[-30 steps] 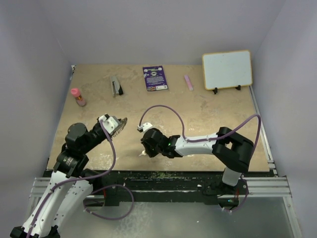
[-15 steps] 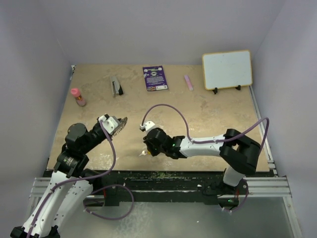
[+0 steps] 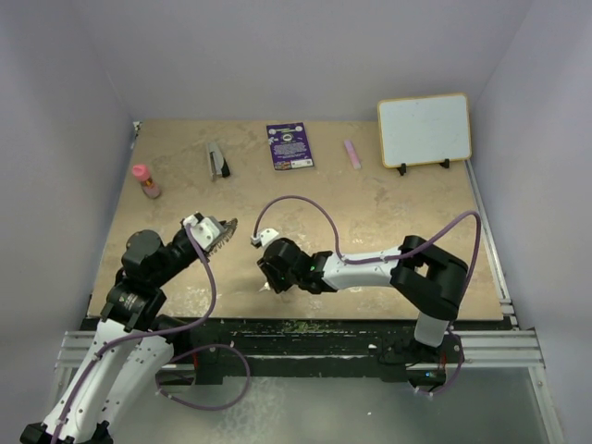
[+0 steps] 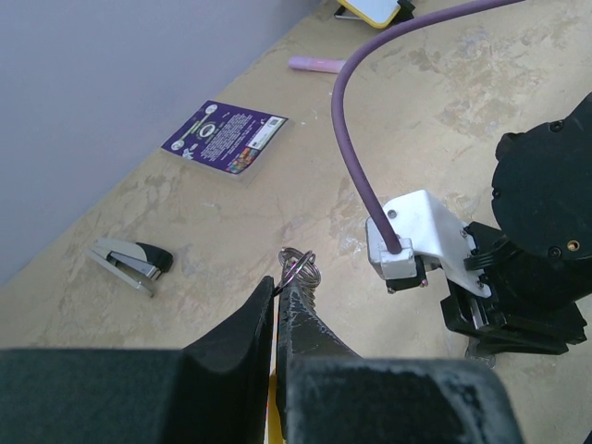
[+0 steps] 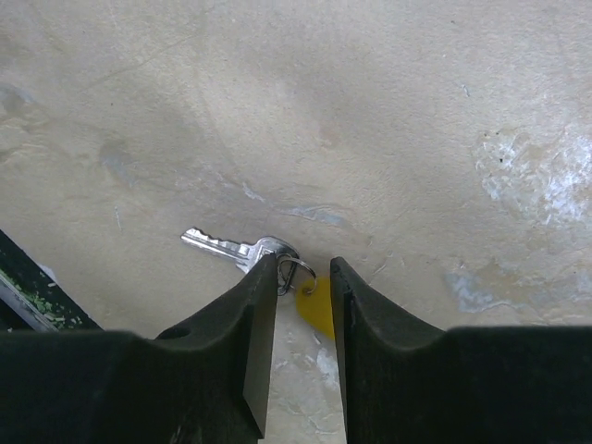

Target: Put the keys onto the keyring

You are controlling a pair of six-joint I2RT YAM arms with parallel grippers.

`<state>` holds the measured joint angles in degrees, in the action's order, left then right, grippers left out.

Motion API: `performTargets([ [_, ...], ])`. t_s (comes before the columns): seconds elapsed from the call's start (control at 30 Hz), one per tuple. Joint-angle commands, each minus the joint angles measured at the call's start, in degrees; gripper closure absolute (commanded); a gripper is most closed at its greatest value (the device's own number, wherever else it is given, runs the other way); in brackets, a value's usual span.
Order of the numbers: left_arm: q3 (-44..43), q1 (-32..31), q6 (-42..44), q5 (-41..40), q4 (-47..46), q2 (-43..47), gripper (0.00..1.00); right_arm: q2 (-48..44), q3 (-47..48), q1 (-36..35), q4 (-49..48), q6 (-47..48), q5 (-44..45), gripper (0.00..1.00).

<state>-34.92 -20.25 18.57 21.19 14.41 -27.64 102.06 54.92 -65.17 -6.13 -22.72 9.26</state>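
We find the left gripper [image 4: 279, 285] over the near left of the table [image 3: 388, 213], held off the surface. Its jaws are pressed together on the keyring [image 4: 299, 266], which stands up from the fingertips, clear of the table.

The right gripper [image 5: 303, 264] points down at the near middle of the table, close to the left gripper but apart from it. Its jaws stand narrowly apart and we see nothing clamped between them.

One key [image 5: 231, 248] lies flat on the table at the right fingertips, its blade reaching out past one finger. A small loop [image 5: 294, 270] sits at the key's head, just beside that finger. A yellow tab [image 5: 317, 310] lies touching the loop, in the gap between the two fingers. We cannot tell whether either finger presses on the loop.

Along the far edge, well apart from both grippers, lie a stapler [image 3: 218, 160], a purple card [image 3: 289, 145] and a pink stick [image 3: 352, 153]. A board [image 3: 424, 129] stands at the far right, and a pink bottle [image 3: 145, 181] stands at the far left
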Motion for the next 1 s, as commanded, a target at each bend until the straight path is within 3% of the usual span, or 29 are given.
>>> performTargets([
  [0.0, -0.33, 0.56, -0.86, 0.07, -3.08, 0.77, 0.97, -0.07, 2.15, 0.12, 1.02, 1.01, -0.53, 0.67],
  [0.07, -0.34, 0.53, -0.81, 0.12, -3.12, 0.74, 0.97, -0.35, 1.51, 0.07, 0.64, 1.01, -0.66, 0.71],
  [0.2, -0.15, 0.56, -0.99, 0.26, -3.59, 0.63, 0.97, -0.46, 1.13, 0.09, 0.89, 0.58, -2.27, 0.97],
  [0.23, -0.09, 0.56, -0.99, 0.26, -3.60, 0.65, 0.96, -0.66, 0.99, 0.11, 0.59, 0.31, -1.93, 1.00],
  [0.43, -0.41, 0.63, -0.84, 0.14, -3.56, 0.52, 0.96, -4.13, -0.85, 0.12, -0.38, -0.59, 2.60, 1.00],
  [0.7, -0.38, 0.64, -1.96, 1.62, -5.89, -0.93, 0.96, -19.85, -6.91, 0.12, -4.57, -0.92, 8.50, 1.00],
  [0.97, 2.18, 0.52, -11.43, 9.26, -14.76, -5.13, 0.97, -31.69, -6.10, -1.31, -3.80, -0.75, 9.85, 1.00],
])
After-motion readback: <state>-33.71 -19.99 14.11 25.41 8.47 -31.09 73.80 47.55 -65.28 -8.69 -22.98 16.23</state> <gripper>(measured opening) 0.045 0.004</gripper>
